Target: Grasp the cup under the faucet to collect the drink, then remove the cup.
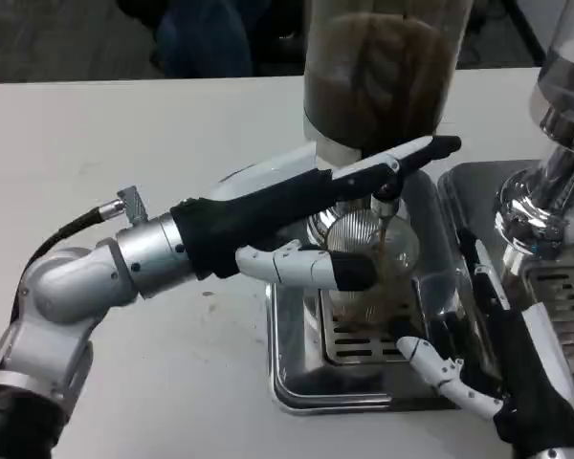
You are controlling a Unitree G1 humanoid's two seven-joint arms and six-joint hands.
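A clear ribbed cup (365,287) stands on the steel drip tray (292,378) under the faucet (386,194) of a tall dispenser (383,67) filled with brown drink. A thin brown stream (383,239) runs into the cup. My left hand (306,215) works the faucet above the cup: the long fingers (402,158) lie over the faucet's handle. At the tray's right front corner my right hand (483,368) is open with its fingers spread, a little apart from the cup.
A second chrome machine (550,201) with its own grated tray (564,301) stands at the right, close to my right hand. White table (124,143) spreads to the left and behind. My left forearm (105,277) crosses the table to the left of the tray.
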